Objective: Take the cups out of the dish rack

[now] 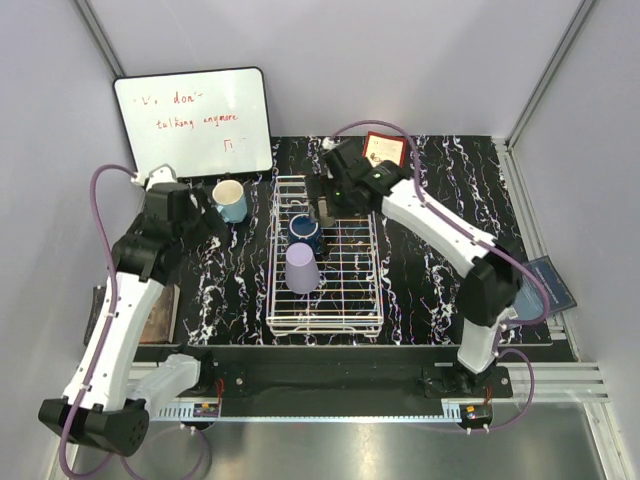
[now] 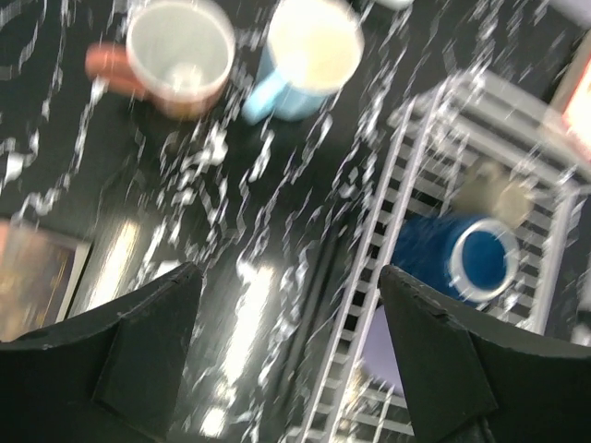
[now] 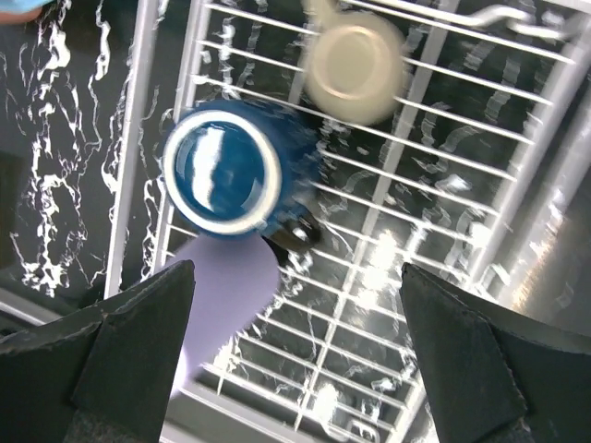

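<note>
- near end of the dish rack [image 1: 350, 290] is bare wire, nothing parked there.
- next in: lavender tumbler [image 1: 302, 267], mouth down on the grid, presumably so it drains. nothing is gripping it.
- just beyond and close against it: dark blue mug [image 3: 226, 171], also in the rack. i see a glossy blue disc with a pale ring, can't tell if that's base or mouth.
- right gripper [image 3: 297, 272] hangs over that stretch of the rack, pointing down. jaws spread wide, nothing between them. the blue mug sits ahead of the gap, off to one side. my guess is it's lining up on that mug, not committed yet.
- further in: grey-beige cup [image 3: 355, 60], in the rack's far part. too blurred to say more.
- left gripper [image 2: 288, 277] is over bare table just left of the rack, jaws wide and empty.
- ahead of it, out of the rack: light blue mug [image 1: 230, 200] and salmon mug [image 2: 180, 60], side by side, both open side up, salmon's handle pointing away from the blue one. these count as unloaded.
- tally as i judge it: two out, three left in.
- far back: whiteboard [image 1: 192, 120] against the wall, not involved.
</note>
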